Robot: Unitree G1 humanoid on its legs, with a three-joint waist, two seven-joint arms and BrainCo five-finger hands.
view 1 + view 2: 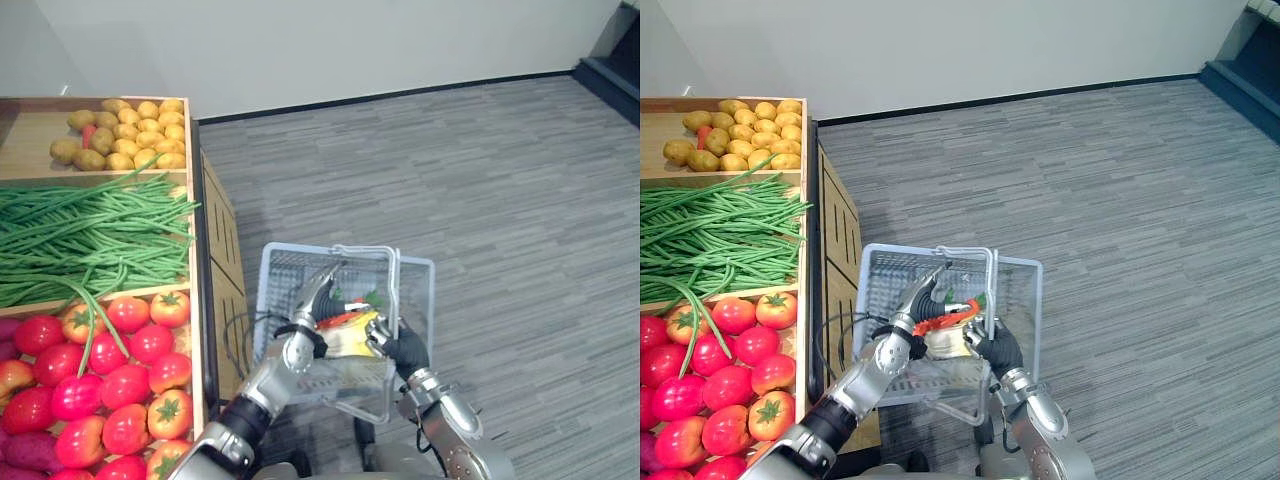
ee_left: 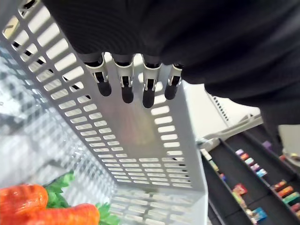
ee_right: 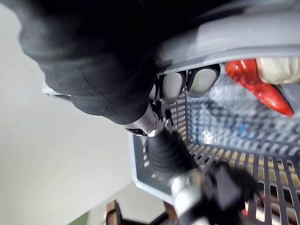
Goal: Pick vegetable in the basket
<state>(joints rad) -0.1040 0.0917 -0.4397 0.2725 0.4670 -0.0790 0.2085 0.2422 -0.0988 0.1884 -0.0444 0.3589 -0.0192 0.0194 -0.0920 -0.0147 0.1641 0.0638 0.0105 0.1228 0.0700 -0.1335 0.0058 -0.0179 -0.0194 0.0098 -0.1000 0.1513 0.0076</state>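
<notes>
While your right hand holds the grey basket by its handle, its fingers are curled round that grey bar in a closed grip. The basket hangs just beside the wooden stand, above the grey floor.

Your left hand reaches in over the near rim of the basket. Its fingers are stretched out straight in a row, close to the slotted inner wall, and they hold nothing.

You can see the vegetables lying in the bottom of the basket: orange carrots with green leafy tops, below and apart from the left fingertips. A red pepper and a pale yellow item lie with them, between your two hands.

On the stand to your left, three compartments run from far to near. You have potatoes at the back, long green beans in the middle and tomatoes nearest you. A few bean strands trail over the divider onto the tomatoes.
</notes>
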